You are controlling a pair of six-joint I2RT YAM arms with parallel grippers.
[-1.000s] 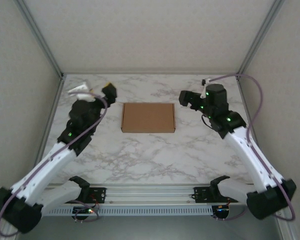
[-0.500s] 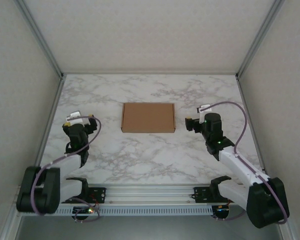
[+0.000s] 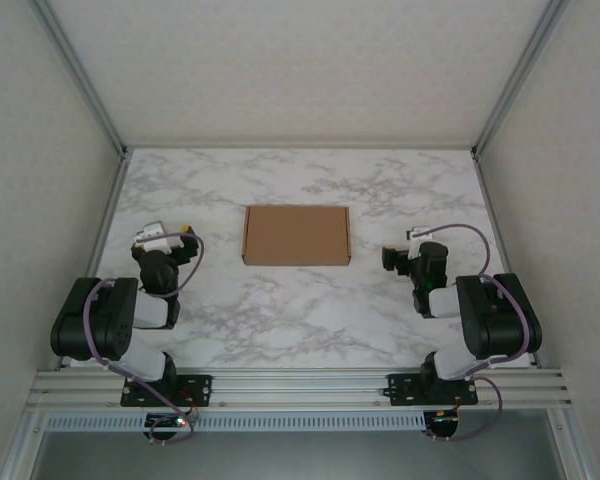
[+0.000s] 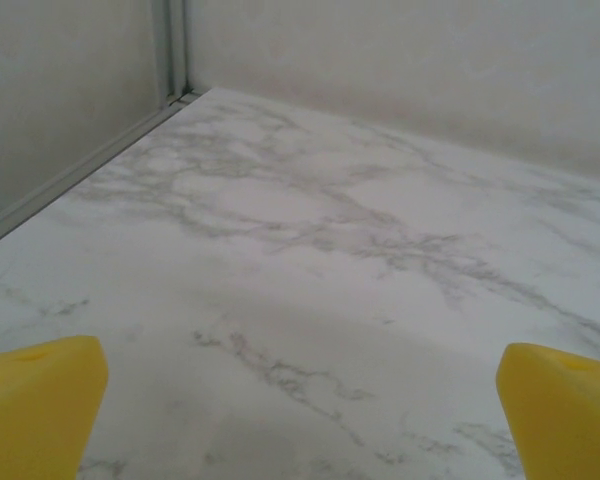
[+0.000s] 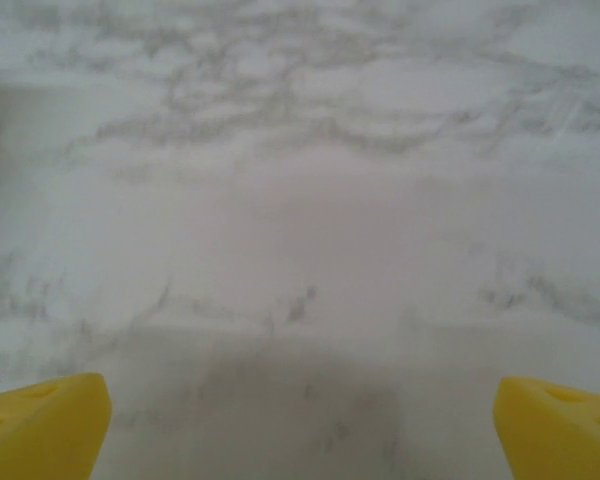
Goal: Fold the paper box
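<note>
Fig.: tabletop seen from above, w/ 2 wrist close-ups.

(a) The paper box (image 3: 296,235) lies flat on the marble table (image 3: 280,310), centred L–R and past the table's middle. It sits in the same spot and at the same angle as 1 s ago. Nothing touches it.

(b) The left gripper (image 3: 177,236) is now pulled in toward its base, w/ the arm folded up at the near-left. 1 s ago that arm was stretched out, w/ the gripper near the box's far-left corner. Jaws stand wide: in the left wrist view the 2 yellow fingertips (image 4: 40,405) sit at opposite lower corners, w/ bare marble between them. It holds nothing.

(c) The right gripper (image 3: 395,258) has likewise drawn back, from beside the box's far-right corner to a spot near-right of the box and apart from it. That arm is folded too. Its yellow fingertips (image 5: 40,420) are spread just as wide over bare table, also empty.
</note>
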